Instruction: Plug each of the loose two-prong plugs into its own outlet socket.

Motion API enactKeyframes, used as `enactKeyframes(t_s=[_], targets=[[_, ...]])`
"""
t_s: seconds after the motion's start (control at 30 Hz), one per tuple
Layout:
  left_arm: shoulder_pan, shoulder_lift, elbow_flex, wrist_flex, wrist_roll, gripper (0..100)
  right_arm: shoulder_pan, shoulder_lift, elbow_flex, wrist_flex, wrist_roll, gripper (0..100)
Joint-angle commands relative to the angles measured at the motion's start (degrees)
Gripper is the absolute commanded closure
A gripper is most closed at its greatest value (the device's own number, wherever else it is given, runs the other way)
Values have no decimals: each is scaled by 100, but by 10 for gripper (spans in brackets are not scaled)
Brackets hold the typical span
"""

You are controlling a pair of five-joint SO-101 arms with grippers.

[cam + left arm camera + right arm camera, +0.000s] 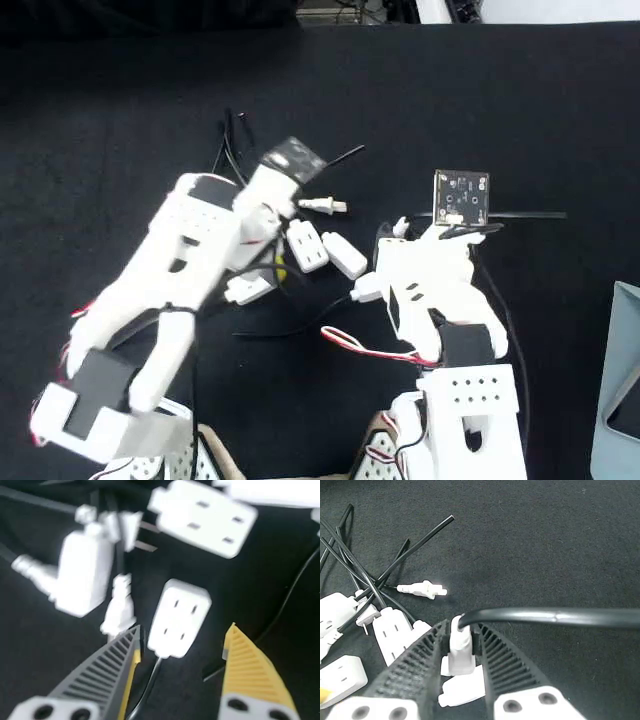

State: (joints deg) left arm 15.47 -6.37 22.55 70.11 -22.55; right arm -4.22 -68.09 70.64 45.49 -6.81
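Note:
Several white outlet sockets lie among black cables at mid-table. My left gripper (183, 630) is open just above one socket (177, 617), which lies between its grey finger and yellow finger. Beyond it are a second socket (205, 517), a white angled plug (82, 572) with bare prongs, and a small plug (117, 612). My right gripper (461, 630) is shut on a white two-prong plug (460, 650) with a black cable (550, 616). A loose plug (422, 588) lies farther out, near a socket (395, 635). In the high view, two sockets (307, 245) (343, 255) lie between both arms.
Black cables (232, 150) fan out behind the left arm. The loose plug (322, 206) rests beyond the sockets. A red and white wire (365, 348) loops by the right arm's base. A grey object (620, 400) stands at the table's right edge.

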Motion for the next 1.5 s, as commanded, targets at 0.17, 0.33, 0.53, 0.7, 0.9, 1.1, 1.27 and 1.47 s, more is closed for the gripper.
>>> enactKeyframes(t_s=[0.17,0.33,0.53,0.7,0.9,1.1,1.27,1.47], targets=[[-1288,-2338,760,343,642,737,-809,-22,136,-132,-35,985],[-2035,-3771,2378,-352,941,737,-1556,-13,127,-176,-62,985],[-2967,-5327,3978,-985,923,737,-2444,-4,391,-844,-62,986],[-3222,-6207,4998,-1327,923,734,-2998,4,330,-1046,-62,986],[-3213,-6840,5640,-1371,958,736,-3200,611,338,-1881,-62,986],[-3240,-7200,5974,-1371,958,736,-3473,2501,-127,-2734,-70,986],[-3240,-7323,6053,-1363,958,736,-3473,3749,-646,-3024,-290,986],[-3222,-7323,6070,-1363,958,736,-3437,4119,-699,-3305,-264,986]])
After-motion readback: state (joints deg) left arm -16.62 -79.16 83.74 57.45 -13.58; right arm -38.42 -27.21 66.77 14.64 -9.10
